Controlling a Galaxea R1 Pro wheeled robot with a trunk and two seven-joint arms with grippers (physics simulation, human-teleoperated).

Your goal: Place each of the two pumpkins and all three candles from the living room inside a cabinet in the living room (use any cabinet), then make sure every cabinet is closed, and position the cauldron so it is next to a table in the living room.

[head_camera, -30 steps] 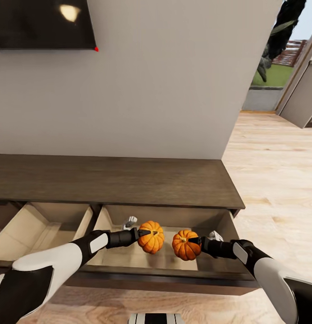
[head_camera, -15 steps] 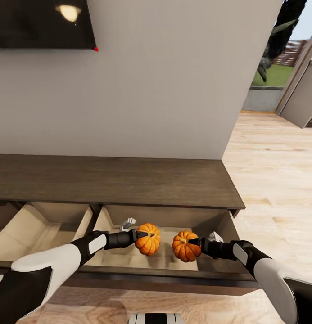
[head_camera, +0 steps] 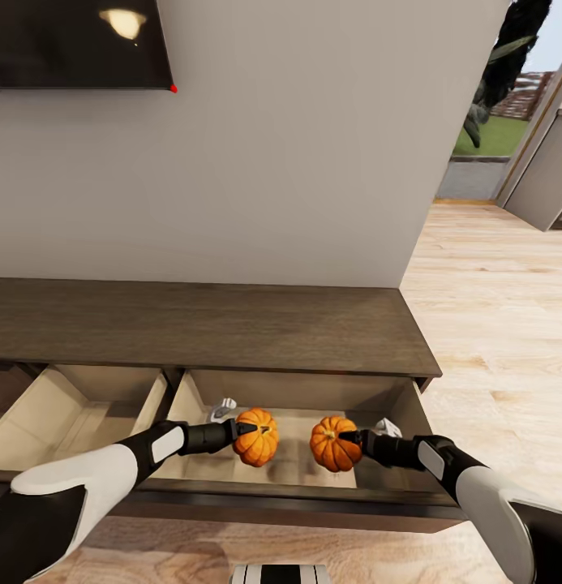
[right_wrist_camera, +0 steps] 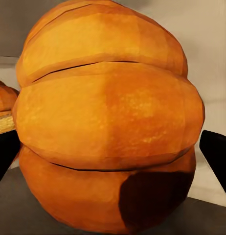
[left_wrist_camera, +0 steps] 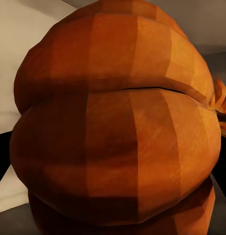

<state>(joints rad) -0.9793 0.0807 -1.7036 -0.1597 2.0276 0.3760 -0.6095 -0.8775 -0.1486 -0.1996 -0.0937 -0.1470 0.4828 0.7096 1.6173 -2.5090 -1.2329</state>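
Two ribbed orange pumpkins (head_camera: 256, 436) (head_camera: 333, 443) over wood-grain cabinet (head_camera: 208, 326)

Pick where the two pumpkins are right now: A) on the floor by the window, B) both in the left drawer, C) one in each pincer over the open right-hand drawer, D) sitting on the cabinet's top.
C: the left pincer grips the left pumpkin and the right pincer the right pumpkin, both over the open right-hand drawer of the cabinet.

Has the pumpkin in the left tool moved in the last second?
Yes. The left pumpkin has sunk lower into the open drawer and shifted left, away from the right pumpkin.
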